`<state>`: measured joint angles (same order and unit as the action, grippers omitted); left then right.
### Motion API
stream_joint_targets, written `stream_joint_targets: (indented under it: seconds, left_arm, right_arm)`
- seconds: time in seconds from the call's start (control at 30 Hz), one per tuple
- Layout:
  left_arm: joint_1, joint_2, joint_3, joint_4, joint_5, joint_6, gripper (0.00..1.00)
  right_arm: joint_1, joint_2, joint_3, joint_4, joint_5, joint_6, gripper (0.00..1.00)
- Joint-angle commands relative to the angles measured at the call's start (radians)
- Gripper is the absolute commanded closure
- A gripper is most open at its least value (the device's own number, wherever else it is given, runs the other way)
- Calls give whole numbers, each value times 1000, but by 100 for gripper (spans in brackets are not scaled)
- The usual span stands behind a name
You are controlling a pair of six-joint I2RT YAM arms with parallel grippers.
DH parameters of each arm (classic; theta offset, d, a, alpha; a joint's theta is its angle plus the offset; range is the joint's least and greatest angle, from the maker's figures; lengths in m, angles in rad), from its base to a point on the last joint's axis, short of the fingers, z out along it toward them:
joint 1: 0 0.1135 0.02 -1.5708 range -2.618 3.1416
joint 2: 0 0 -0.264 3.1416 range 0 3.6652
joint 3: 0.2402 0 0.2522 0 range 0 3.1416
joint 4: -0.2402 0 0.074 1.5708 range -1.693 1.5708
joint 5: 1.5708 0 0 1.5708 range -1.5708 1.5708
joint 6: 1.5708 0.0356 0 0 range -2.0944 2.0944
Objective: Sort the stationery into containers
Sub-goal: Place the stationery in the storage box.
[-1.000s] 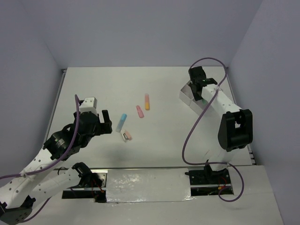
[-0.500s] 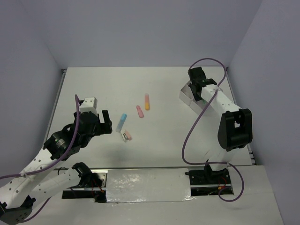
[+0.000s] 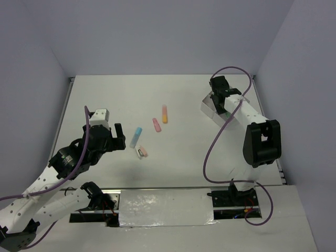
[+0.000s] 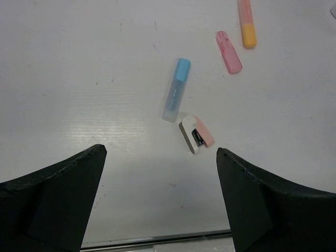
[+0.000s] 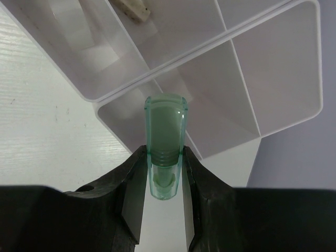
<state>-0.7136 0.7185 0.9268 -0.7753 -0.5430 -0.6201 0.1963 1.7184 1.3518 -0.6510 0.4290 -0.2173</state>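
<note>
Green piece (image 5: pixel 166 121): translucent plastic, short and capped. I judge it light, stiff and a bit slick, nothing fragile about it.
Where to hold it: across the narrow body below the cap, and that is exactly where the pads sit now.
Right gripper (image 5: pixel 166 157): narrowed down and pinching the green piece on both flat sides, with the cap poking out ahead of the fingers.
Green piece, place: hanging over the white tray (image 5: pixel 314 58), at the near wall of its closest compartment. Whether it touches that wall I cannot tell.
Beige piece (image 5: pixel 131 8): already lying inside the tray, in another compartment.
Left gripper (image 4: pixel 160 151): spread wide, holding nothing and touching nothing, well to the left of the tray.
Loose pieces: the blue piece (image 4: pixel 176 89), pink-and-white piece (image 4: pixel 196 134), pink piece (image 4: pixel 229 44) and orange piece (image 4: pixel 246 23) all lie on the table left of the tray and outside it.
Handling of those: small, hard and smooth by the look of them. Best gripped across the short width, mid-body.
</note>
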Motion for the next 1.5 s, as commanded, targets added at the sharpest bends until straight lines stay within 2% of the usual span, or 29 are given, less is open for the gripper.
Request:
stream_joint_targets:
  seconds: [0.0, 0.17, 0.37, 0.7, 1.47]
  left_arm:
    - [5, -2, 1, 47, 8, 25, 0]
    - [5, 1, 1, 47, 8, 25, 1]
    - [3, -2, 1, 47, 8, 25, 1]
    - [3, 6, 1, 47, 9, 26, 1]
    - [5, 4, 0, 47, 9, 25, 1]
  right_arm:
    - [-1, 23, 4, -2, -4, 10, 90]
    - [-1, 6, 3, -1, -25, 18, 97]
    - [-1, 13, 9, -30, -24, 7, 98]
    - [-1, 32, 4, -35, -15, 4, 84]
    - [-5, 44, 9, -32, 11, 15, 77]
